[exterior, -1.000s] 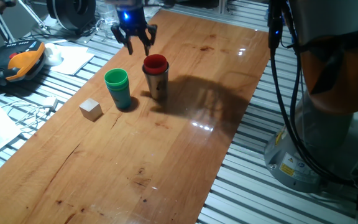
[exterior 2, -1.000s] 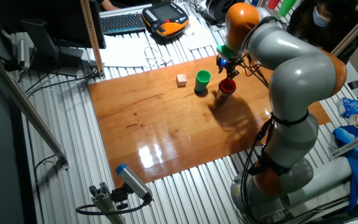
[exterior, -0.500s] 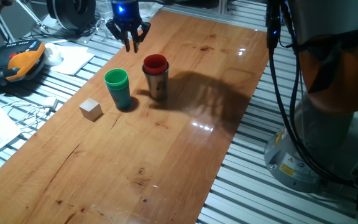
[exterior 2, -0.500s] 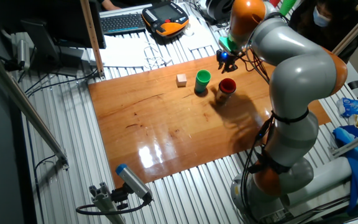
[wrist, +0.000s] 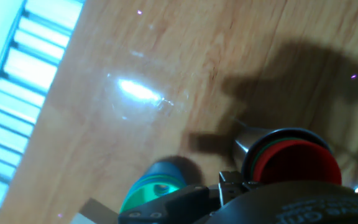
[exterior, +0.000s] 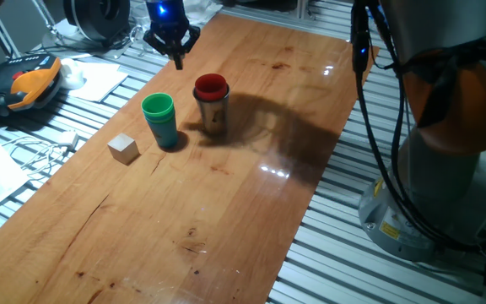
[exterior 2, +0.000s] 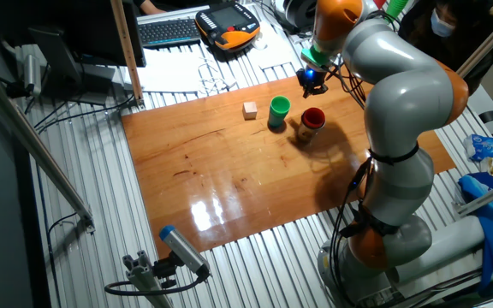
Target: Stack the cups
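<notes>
Glossy wood table [exterior: 251, 181] (glare spots); shiny steel cup [exterior: 215, 116].

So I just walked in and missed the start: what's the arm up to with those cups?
It is stacking cups. The steel cup already has a red cup nested in it, and beside it stands a green stack with blue at the bottom. The gripper hangs above the table's far edge, shut and empty. The wooden cube sits apart, untouched.
</notes>
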You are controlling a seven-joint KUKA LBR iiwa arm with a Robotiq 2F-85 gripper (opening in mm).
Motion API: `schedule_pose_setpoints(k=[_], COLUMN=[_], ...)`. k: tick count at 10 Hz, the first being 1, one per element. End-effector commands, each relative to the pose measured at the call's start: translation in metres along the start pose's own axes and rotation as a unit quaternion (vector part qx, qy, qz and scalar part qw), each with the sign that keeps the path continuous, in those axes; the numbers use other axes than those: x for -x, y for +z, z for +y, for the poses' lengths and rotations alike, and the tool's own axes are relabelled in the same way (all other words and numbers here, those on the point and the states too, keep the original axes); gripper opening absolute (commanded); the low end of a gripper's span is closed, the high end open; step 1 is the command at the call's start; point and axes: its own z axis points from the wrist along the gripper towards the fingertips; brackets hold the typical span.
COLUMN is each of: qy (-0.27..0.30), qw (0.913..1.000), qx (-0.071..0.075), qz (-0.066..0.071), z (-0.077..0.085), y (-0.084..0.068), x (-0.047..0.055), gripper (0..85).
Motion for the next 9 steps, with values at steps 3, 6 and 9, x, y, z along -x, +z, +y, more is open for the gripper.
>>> schedule_pose_setpoints(k=[3, 6, 9], qy=[-0.202, -0.162, -0.18], qw=[0.979, 0.9863, 0.9834], qx=[0.017, 0.022, 0.017], qz=[0.026, 0.023, 0.014], z=[0.0, 0.018, 0.031], y=[0.0, 0.01, 0.026], x=[0.0, -0.019, -0.027], gripper=[0.0, 34.0, 34.0])
